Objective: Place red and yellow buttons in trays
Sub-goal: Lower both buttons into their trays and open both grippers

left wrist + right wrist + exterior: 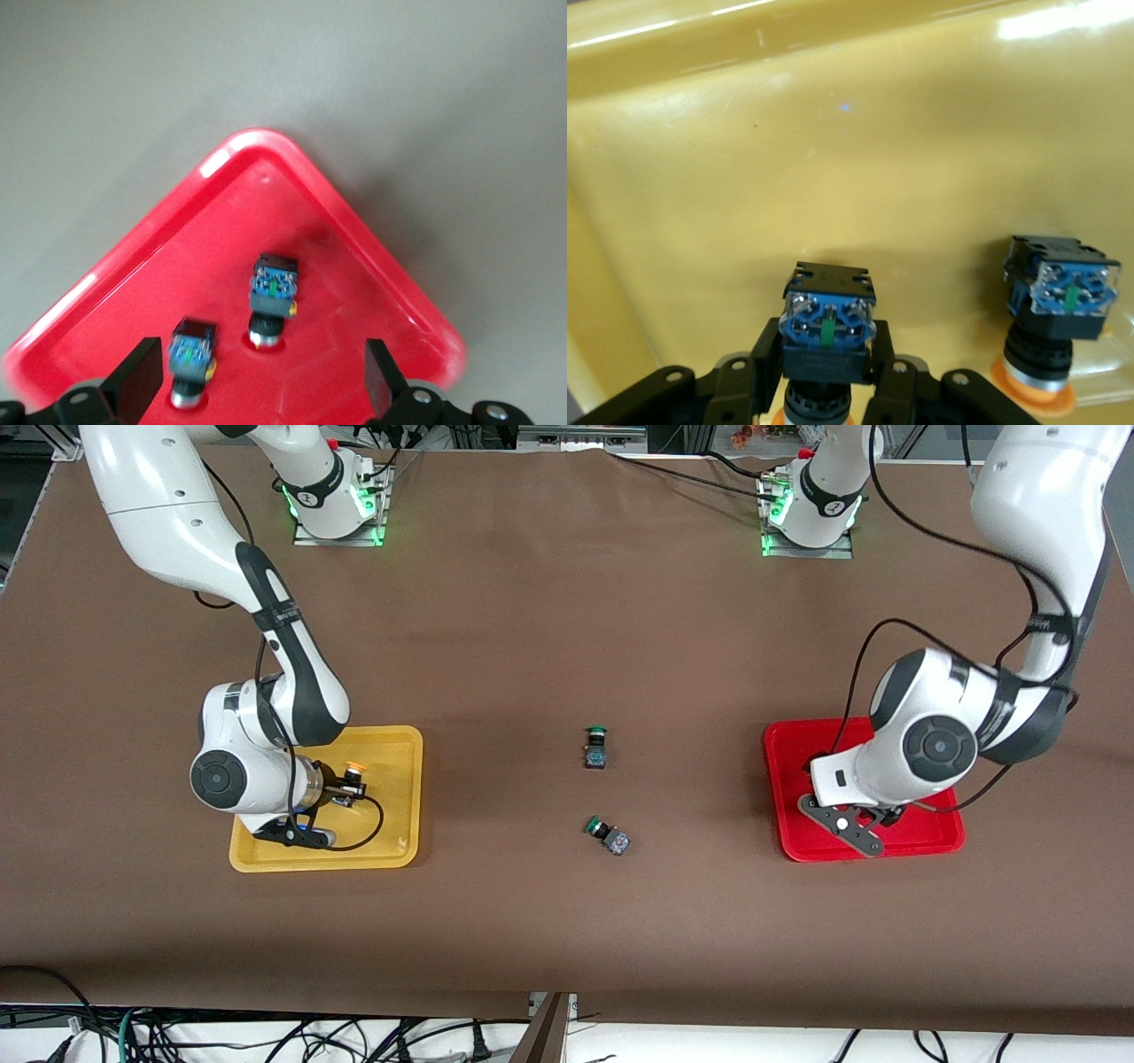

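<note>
Currently two red-capped buttons [273, 299] [192, 361] w/ dark bluish block bodies lie on their sides in the red tray [133, 266], toward the left arm's end of the table. Left gripper [264, 390] hovers over them, fingers spread wide, holding nothing. In the yellow tray [833, 159], toward the right arm's end, sit two orange-capped buttons; right gripper [827, 372] has narrow fingers either side of one button [828, 328], the other [1059, 297] just beside. Caps show at the ends of the bodies. Two green-capped switches [595, 746] [608, 836] lie mid-table, between the trays.
</note>
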Robot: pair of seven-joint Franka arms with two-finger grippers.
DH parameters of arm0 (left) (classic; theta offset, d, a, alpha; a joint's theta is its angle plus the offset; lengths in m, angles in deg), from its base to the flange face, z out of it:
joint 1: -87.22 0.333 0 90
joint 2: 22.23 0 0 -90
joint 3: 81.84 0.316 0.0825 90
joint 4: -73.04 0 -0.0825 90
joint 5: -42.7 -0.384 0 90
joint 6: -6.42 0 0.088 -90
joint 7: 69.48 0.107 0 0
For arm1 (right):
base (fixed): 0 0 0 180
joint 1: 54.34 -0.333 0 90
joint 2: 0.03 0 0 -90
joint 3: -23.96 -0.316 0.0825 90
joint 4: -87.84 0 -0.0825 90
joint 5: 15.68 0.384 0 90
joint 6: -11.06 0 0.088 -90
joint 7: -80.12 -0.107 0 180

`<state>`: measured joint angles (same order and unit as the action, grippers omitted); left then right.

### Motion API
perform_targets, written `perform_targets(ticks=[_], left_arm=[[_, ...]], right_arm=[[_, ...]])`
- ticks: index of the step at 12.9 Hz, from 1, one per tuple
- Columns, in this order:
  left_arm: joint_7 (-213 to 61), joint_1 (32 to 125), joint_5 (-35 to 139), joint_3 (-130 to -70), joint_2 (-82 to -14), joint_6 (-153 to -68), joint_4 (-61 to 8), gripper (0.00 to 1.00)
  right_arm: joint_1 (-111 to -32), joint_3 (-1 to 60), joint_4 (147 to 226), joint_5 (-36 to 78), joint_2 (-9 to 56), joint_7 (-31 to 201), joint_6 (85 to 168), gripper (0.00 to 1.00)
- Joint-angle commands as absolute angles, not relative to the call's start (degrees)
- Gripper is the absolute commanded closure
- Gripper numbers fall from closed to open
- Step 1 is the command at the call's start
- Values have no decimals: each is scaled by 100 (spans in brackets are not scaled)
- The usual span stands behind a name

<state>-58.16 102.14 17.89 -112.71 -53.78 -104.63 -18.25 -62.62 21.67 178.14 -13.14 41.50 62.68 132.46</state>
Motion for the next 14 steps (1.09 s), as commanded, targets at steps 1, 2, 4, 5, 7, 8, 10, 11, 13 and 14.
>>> perform_targets(ticks=[1, 2, 4, 5, 7, 8, 10, 11, 13, 14], left_arm=[[-6122, 10234, 1879, -11506, -4704, -9627, -1505, 0], [-6148, 10234, 2132, -11515, -4624, -9406, -1181, 0], [-6157, 10251, 2459, -11489, -4623, -8801, -399, 0], [-6131, 10269, 2434, -11471, -4623, -8632, -169, 0], [-6183, 10286, 2538, -11436, -4579, -8455, 9, 0], [-6366, 10217, 2774, -11270, -4440, -8455, -8, 0], [-6981, 9578, 3772, -10028, -3975, -8455, -261, 0], [-7044, 9235, 4239, -9360, -3581, -8481, -655, 0], [-7053, 8777, 4385, -8643, -2693, -8987, -1822, 0], [-7045, 8696, 4359, -8510, -2298, -9278, -2332, 0]], right_arm=[[-6208, 2088, 17793, -1287, 4101, 6385, 13280, 0], [-6208, 2088, 17775, -1348, 4049, 6429, 13279, 0], [-6173, 2088, 17653, -1366, 3865, 6666, 13183, 0], [-6129, 2097, 17608, -1358, 3681, 6745, 12922, 0], [-6076, 2132, 17381, -1401, 3338, 6781, 12237, 0], [-6085, 2211, 17240, -1488, 3180, 6973, 11859, 0], [-6085, 2342, 16898, -1498, 2933, 7290, 11025, 0], [-6085, 2474, 16731, -1481, 2784, 7413, 10594, 0], [-6076, 2702, 16440, -1480, 2546, 8000, 9925, 0], [-6076, 2817, 16361, -1480, 2363, 8160, 9644, 0]])
